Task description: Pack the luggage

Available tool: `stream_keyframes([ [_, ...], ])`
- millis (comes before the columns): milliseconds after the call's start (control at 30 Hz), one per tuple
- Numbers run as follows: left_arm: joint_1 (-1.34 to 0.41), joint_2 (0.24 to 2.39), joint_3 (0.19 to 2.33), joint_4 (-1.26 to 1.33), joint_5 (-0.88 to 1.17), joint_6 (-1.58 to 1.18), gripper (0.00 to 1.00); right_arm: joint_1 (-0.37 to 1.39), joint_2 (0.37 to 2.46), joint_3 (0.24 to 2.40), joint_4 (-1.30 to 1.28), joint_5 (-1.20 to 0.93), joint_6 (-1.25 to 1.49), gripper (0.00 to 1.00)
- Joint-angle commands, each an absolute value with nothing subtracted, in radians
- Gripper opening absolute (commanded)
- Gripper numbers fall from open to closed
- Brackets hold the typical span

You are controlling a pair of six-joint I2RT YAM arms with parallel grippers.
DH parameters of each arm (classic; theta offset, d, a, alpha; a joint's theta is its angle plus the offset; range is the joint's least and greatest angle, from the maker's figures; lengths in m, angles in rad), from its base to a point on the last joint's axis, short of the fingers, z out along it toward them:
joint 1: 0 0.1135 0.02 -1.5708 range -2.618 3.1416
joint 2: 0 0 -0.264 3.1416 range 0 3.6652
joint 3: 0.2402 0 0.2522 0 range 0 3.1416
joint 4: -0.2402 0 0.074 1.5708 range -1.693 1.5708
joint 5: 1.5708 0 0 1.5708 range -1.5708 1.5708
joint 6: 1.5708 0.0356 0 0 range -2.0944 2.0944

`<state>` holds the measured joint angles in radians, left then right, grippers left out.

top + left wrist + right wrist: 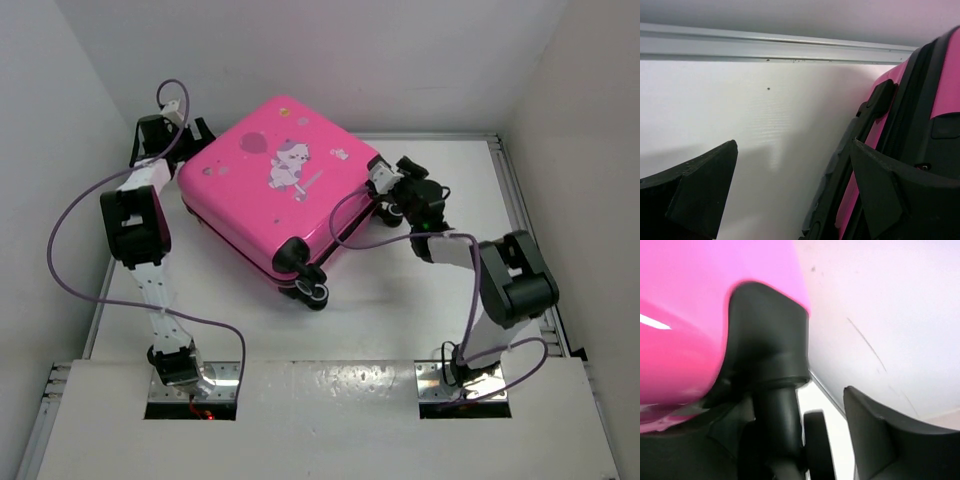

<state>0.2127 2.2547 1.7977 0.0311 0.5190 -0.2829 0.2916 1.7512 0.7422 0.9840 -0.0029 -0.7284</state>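
White surface [400,300] carries the closed pink luggage [270,180], flat, toward the far wall. Right tool [385,180] is at a wheel [817,445] corner; it is spread, but still opening or not, I cannot tell. Left tool [195,130], spread wide, stands beside the far-left edge; a push could slide the case.

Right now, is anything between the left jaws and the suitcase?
Nothing visible. The left jaws stand open beside the pink suitcase, with its black rim close against one finger; whether they touch cannot be told. Bare white table and part of the case's rim show in the gap.
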Motion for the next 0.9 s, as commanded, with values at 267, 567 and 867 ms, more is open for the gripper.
stream_keyframes([
  [267,0.222,2.096,1.692,0.113,0.485,-0.376,1.00,0.241,1.416,0.804,0.570,-0.259,-0.339,0.74],
  [567,0.279,2.011,1.567,0.216,0.460,-0.436,1.00,0.147,1.322,0.830,0.169,-0.460,-0.051,0.70],
  [867,0.350,1.780,1.474,0.031,0.448,-0.363,1.00,0.230,1.023,0.349,0.610,-0.569,0.274,0.39],
])
